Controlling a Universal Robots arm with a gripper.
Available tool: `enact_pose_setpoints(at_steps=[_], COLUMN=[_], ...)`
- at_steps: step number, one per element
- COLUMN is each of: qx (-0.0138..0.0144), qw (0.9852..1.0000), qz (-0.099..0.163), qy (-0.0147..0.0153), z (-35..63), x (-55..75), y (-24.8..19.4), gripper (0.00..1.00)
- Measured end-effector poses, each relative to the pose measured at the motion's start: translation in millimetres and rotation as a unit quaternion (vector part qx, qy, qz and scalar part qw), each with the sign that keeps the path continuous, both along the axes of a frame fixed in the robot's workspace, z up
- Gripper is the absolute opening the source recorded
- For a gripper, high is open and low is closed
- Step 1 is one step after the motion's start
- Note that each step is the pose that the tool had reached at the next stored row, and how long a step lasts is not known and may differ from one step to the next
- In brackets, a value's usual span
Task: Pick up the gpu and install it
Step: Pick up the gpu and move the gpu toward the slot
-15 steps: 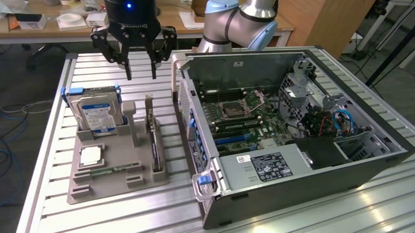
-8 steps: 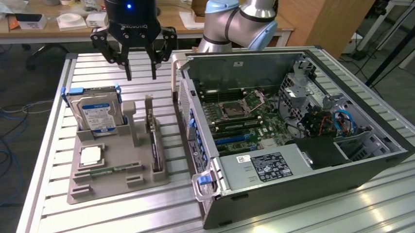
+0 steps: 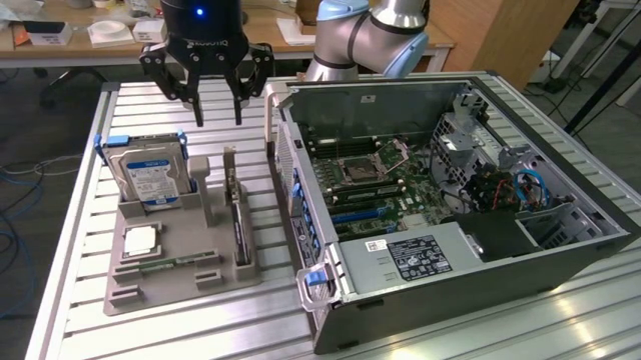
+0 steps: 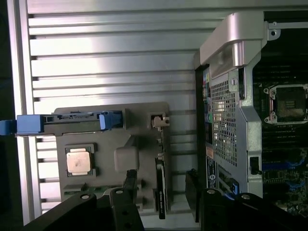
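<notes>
The gpu point(image 3: 237, 219) is a thin dark card standing on edge in a slot of the grey tray point(image 3: 215, 283), on the side nearest the computer case. In the wrist view the gpu point(image 4: 160, 190) runs as a narrow dark strip with its metal bracket point(image 4: 159, 121) at the far end. My gripper point(image 3: 218, 118) hangs open above the table, high over the tray's far end and holding nothing. In the wrist view my gripper point(image 4: 160, 177) looks down with the card's near end in line between the two black fingers point(image 4: 130, 180), well below them.
A silver hard drive point(image 3: 150, 171) in a blue caddy stands in the tray, with a processor chip point(image 3: 140, 238) and a green memory stick point(image 3: 170, 262) lying nearby. The open computer case point(image 3: 451, 247) with its motherboard point(image 3: 386, 184) lies at the exterior view's right. Desks stand behind.
</notes>
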State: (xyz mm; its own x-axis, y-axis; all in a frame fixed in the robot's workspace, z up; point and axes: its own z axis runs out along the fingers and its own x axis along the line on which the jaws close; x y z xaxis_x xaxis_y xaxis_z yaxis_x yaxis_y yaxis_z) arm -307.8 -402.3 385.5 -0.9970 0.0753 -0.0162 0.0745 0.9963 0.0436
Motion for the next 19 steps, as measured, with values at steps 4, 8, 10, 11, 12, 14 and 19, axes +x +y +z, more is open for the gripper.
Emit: enact_pose_setpoints(at_steps=[4, 8, 10, 11, 12, 14, 19], qx=[-0.0003, -0.0005, -0.0005, -0.0005, -0.0005, -0.0005, -0.0005], qw=[1.0000, 1.0000, 1.0000, 1.0000, 1.0000, 1.0000, 1.0000], qz=[0.000, 0.000, 0.000, 0.000, 0.000, 0.000, 0.000], qy=[0.0000, 0.0000, 0.0000, 0.0000, 0.0000, 0.0001, 0.0000], z=[-0.1, -0.2, -0.2, -0.1, -0.1, -0.1, -0.2], x=[0.0, 0.0, 0.0, 0.0, 0.0, 0.0, 0.0], y=[-1.9, -3.1, -3.2, -3.2, -3.2, -3.4, -5.0], gripper=[0.53, 0.53, 0.53, 0.53, 0.53, 0.53, 0.53])
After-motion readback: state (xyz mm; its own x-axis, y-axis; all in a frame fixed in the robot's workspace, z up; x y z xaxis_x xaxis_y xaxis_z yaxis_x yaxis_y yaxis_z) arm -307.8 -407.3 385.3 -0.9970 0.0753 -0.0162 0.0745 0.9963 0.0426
